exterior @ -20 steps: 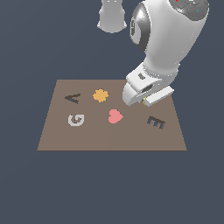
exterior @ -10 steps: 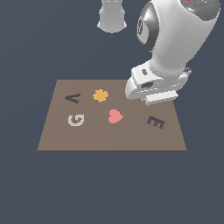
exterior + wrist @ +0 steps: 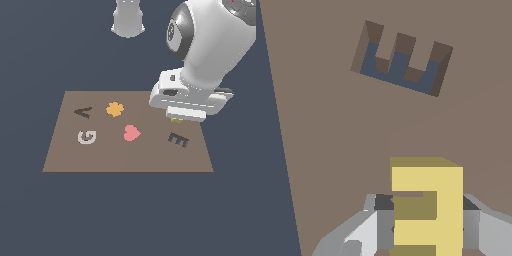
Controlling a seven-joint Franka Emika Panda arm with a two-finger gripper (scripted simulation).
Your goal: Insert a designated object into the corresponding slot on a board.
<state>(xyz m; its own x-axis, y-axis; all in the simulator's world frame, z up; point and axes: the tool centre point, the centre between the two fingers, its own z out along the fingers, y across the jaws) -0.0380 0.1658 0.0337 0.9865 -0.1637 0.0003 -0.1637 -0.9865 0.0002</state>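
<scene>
The exterior view looks down from above and some way back, taking in the whole board. The wrist view looks steeply down, close over it. Both share the E-shaped slot.

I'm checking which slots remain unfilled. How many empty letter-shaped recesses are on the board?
2. The V-shaped recess lies near the board's far corner on the exterior view's left; the E-shaped recess lies toward its right, just before the gripper. The arm may hide others.

Yellow E block off the board, slot unfilled.
Thick yellow E block clamped between tool fingers above flat brown board; dark E-shaped recess lies empty near the board's exterior-view right edge.
</scene>
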